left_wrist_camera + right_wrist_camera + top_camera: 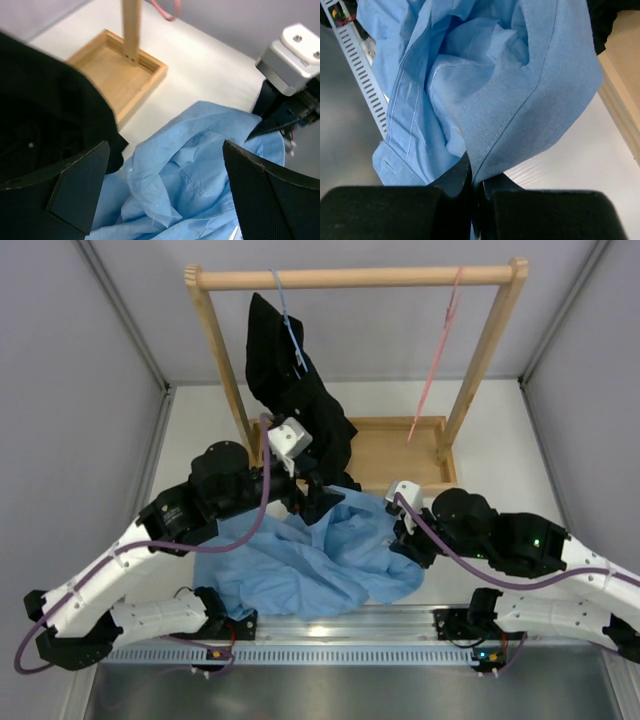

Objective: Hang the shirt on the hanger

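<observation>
Shirt: a light blue shirt (310, 555) of thin, wrinkled cloth is seen crumpled in a heap on the counter (500, 440), between the two arms and just in front of the wooden tray (385, 455). Stitched seams and buttonhole slits are visible along one edge.
Hanger: a thin pink hanger (437, 370) is hooked on the right part of the rack (355, 278), tilted and well apart from the shirt.
Left end effector: the left end effector (167, 200) is spread wide above the shirt, with nothing gripped.
Right end effector: the right end effector (475, 185) is pressed together, with a seamed fold of the shirt pinched.
Black shirt: a black shirt (290, 400) is hung on a light-blue hanger (290, 330) at the rack's left.
</observation>
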`<state>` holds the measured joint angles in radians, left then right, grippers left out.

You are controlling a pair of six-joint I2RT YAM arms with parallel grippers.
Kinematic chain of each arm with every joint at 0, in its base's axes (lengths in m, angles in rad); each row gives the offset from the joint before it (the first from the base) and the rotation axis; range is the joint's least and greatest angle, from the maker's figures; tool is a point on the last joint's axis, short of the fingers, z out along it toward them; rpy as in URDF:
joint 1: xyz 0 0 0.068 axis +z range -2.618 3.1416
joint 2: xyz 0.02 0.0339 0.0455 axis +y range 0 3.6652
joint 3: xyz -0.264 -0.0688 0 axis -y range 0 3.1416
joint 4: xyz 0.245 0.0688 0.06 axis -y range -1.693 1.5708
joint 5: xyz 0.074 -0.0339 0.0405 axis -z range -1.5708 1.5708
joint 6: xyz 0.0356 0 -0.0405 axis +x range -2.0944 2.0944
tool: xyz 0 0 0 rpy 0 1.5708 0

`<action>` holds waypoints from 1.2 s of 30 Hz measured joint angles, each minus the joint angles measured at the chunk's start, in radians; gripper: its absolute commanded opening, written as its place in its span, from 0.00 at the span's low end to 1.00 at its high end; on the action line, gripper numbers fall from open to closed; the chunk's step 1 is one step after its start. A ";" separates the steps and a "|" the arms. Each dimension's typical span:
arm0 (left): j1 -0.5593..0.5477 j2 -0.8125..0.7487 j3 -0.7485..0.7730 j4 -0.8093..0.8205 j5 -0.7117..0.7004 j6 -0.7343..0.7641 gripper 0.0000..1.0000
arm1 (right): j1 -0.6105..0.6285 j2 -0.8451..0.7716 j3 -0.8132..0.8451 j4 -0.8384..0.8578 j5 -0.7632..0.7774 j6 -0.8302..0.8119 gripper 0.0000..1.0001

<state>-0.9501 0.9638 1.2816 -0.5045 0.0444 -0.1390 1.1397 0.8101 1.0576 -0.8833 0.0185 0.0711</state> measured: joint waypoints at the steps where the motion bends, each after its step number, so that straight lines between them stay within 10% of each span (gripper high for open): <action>1: 0.000 0.032 0.019 -0.013 0.047 0.023 0.98 | 0.006 0.002 0.013 -0.018 -0.010 -0.010 0.00; 24: -0.001 0.540 0.428 -0.408 0.642 0.576 0.98 | 0.036 -0.112 0.077 -0.101 -0.226 -0.151 0.00; 36: 0.020 0.656 0.529 -0.576 0.661 0.642 0.00 | 0.037 -0.169 0.075 -0.104 -0.092 -0.145 0.00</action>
<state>-0.9302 1.6196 1.8111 -1.0805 0.7055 0.5034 1.1767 0.6411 1.1328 -0.9871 -0.0738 -0.0738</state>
